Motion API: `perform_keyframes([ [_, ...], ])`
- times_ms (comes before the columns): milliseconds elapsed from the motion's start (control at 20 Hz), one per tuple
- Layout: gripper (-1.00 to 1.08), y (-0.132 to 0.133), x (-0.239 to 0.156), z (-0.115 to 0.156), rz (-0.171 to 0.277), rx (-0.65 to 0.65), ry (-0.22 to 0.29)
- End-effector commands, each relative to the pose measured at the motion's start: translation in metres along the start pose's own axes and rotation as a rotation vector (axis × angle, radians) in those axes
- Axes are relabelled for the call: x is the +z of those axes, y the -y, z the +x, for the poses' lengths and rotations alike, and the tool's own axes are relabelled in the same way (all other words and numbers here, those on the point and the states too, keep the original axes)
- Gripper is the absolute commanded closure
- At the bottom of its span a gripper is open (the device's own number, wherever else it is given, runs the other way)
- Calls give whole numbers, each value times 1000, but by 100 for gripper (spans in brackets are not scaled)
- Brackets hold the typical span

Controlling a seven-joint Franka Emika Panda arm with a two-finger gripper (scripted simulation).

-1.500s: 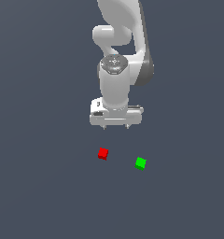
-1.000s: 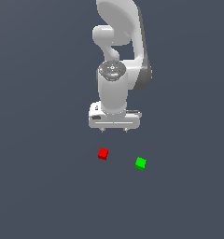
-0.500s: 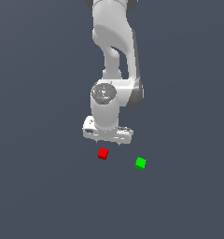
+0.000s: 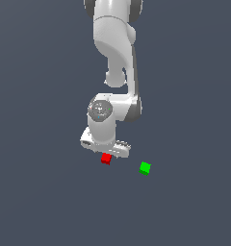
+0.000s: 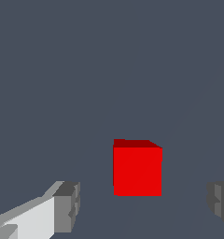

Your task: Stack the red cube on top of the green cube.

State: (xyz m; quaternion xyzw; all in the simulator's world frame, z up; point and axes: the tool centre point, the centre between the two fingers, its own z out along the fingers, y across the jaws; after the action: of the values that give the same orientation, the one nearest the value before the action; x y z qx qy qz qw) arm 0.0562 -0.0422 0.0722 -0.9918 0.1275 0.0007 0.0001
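I am looking at the red cube sitting flat on the table, out in the open middle of it with no table edge or corner in view to place it by. The green cube is resting near it, toward the exterior view's right, the two clearly apart. I am judging the red cube as rigid, very light and smooth-sided, so it may slip or skid if pinched off-centre; I am planning to take it across two opposite flat faces, low and square. The gripper is standing wide open and holding nothing, one finger on each side of the cube with clear gaps both ways. In the exterior view the arm is reaching steeply down, its wrist pointing at the table and the hand hanging right above the red cube.
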Motion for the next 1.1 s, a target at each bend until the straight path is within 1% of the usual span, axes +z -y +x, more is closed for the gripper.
perform_keyframes([
  [0, -92, -1, 2, 3, 0, 8, -2],
  [250, -92, -1, 5, 2, 0, 6, 0],
  [700, -92, -2, 45, 1, 0, 8, -1],
  [1000, -92, -1, 52, 3, 0, 9, -1],
  [1050, 108, -1, 52, 3, 0, 9, -1],
])
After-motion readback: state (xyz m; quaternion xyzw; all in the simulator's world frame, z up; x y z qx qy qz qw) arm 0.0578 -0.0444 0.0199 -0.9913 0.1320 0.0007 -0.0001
